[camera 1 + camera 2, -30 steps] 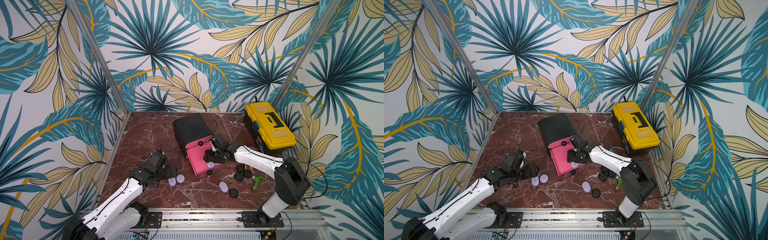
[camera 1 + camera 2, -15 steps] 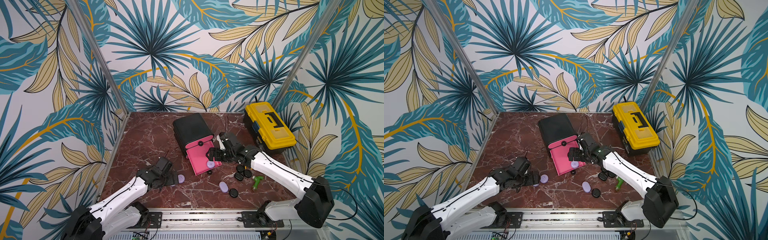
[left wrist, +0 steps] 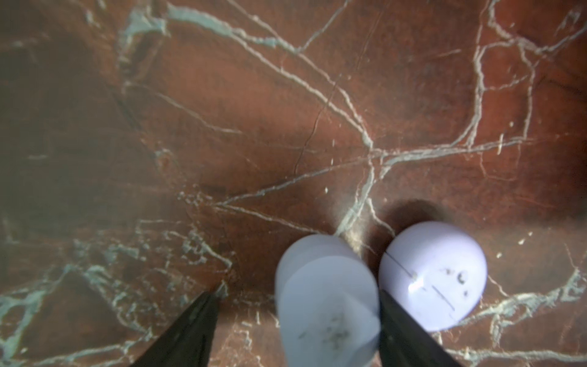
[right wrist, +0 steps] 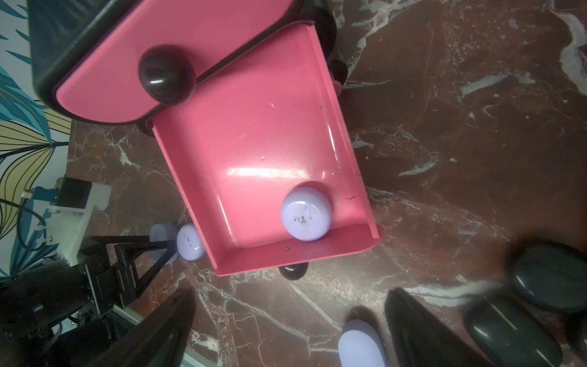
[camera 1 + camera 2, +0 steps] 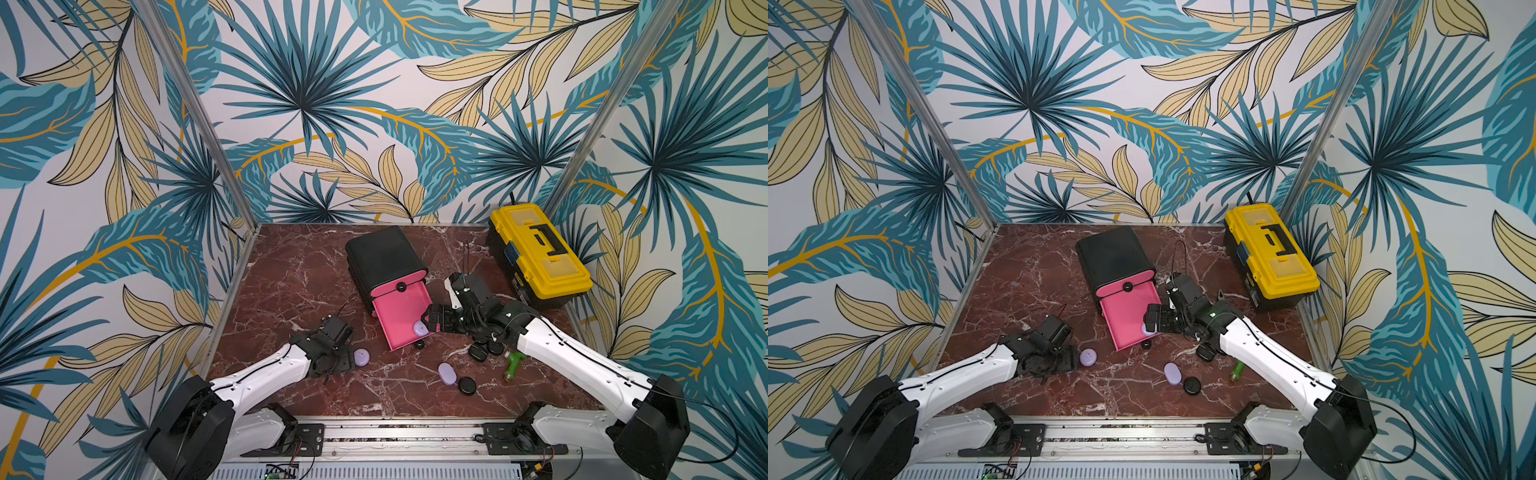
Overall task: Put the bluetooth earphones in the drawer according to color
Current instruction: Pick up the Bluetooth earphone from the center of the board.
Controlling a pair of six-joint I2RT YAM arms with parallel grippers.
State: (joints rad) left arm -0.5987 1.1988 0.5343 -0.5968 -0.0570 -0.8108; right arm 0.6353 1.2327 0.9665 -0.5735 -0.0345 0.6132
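Note:
The drawer cabinet (image 5: 382,253) is black; its lowest pink drawer (image 5: 399,307) (image 5: 1125,311) (image 4: 254,143) is pulled out. One lilac earphone case (image 5: 419,328) (image 4: 305,217) lies in its front corner. My right gripper (image 5: 432,321) (image 5: 1152,319) (image 4: 290,294) hangs open beside that corner, holding nothing. My left gripper (image 5: 344,362) (image 3: 298,292) is low on the table, its jaws around a blurred lilac case (image 3: 327,295) that touches one finger with a gap at the other. A second lilac case (image 5: 360,357) (image 5: 1088,357) (image 3: 433,276) lies just outside it.
A lilac oval case (image 5: 447,373) (image 5: 1172,373) and a black round case (image 5: 467,385) lie near the front. More black cases (image 5: 482,351) (image 4: 552,279) sit under my right arm, with a green-handled tool (image 5: 513,363). A yellow toolbox (image 5: 536,253) stands at the back right.
My right gripper opened, left a lilac case in the drawer and pulled back. My left gripper dropped over one of two lilac cases, and its jaws have narrowed.

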